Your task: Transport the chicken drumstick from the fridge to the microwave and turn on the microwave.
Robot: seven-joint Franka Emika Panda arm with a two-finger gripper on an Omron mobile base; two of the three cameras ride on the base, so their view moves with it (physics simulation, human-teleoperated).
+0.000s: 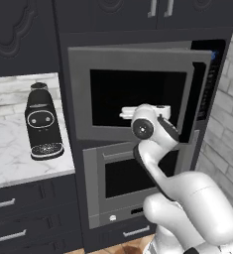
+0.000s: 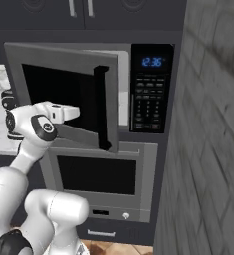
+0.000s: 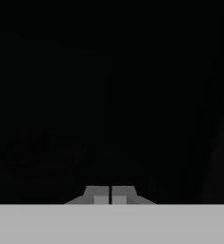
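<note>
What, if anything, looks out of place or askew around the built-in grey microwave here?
Nothing is spilled or damaged. The grey-fronted microwave has its dark-windowed door standing partly open, with the white arm's gripper shut against its dark glass. The black coffee machine stands upright on the marble counter.

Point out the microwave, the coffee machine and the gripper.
microwave (image 2: 149,94), right base view, on its black keypad panel.
coffee machine (image 1: 41,123), left base view, on its black body.
gripper (image 3: 110,195), hand view, between its shut fingertips.

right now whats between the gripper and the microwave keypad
In the right base view the half-open microwave door stands between the gripper, pressed shut against its dark window, and the keypad.
</note>
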